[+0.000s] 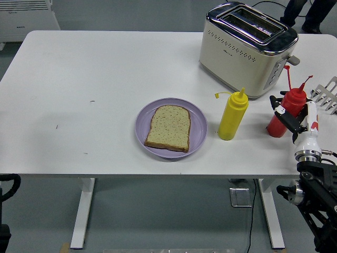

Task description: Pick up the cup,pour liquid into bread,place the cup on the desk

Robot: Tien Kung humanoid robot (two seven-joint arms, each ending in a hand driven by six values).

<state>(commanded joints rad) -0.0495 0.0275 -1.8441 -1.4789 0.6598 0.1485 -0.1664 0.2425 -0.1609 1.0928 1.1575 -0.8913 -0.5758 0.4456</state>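
White tabletop point(79, 68) carrying dry bread point(168, 127) on a purple plate point(197, 129); right robot hand point(289, 117) curling around the upright red bottle point(285, 112), grip unconfirmed, lifting, pouring and setting down all left.

**What Could Not Be Seen**

The right hand point(295, 120) covered part of the red bottle point(285, 113), so it was hard to tell if the fingers really held it. A metal rack point(326, 94) was cut off by the right edge. A person's legs point(305, 10) were cut off at the top. The left arm point(7, 184) only peeked in at the bottom left corner, and its hand was out of sight.
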